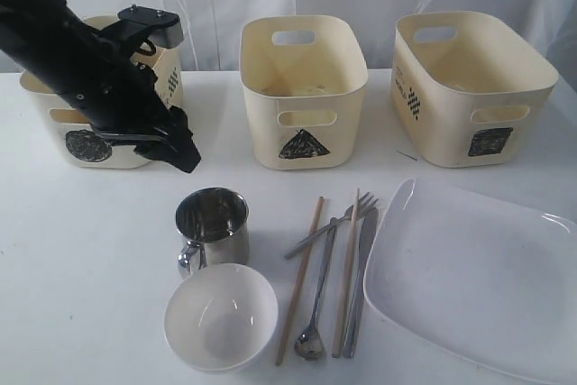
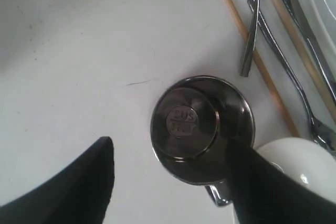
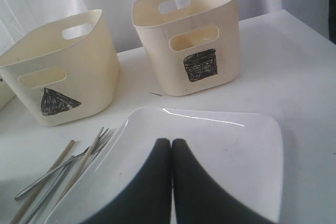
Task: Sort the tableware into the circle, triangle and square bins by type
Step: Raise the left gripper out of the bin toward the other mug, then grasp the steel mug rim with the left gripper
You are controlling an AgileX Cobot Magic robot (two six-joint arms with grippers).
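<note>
A steel mug (image 1: 214, 223) stands upright on the table, handle toward a white bowl (image 1: 221, 316). My left gripper (image 1: 183, 152) hangs open in front of the circle bin (image 1: 47, 137), above and left of the mug. In the left wrist view the mug (image 2: 202, 129) shows below the wide-apart fingers (image 2: 79, 187), untouched. Two chopsticks (image 1: 300, 277), a spoon (image 1: 315, 313), a fork (image 1: 361, 209) and a knife (image 1: 363, 268) lie beside the white square plate (image 1: 478, 277). My right gripper (image 3: 171, 142) is shut and empty short of the plate (image 3: 231, 145).
The triangle bin (image 1: 304, 87) and the square bin (image 1: 469, 87) stand at the back of the white table, with a white curtain behind them. The left arm hides part of the circle bin. The plate reaches the exterior view's right edge.
</note>
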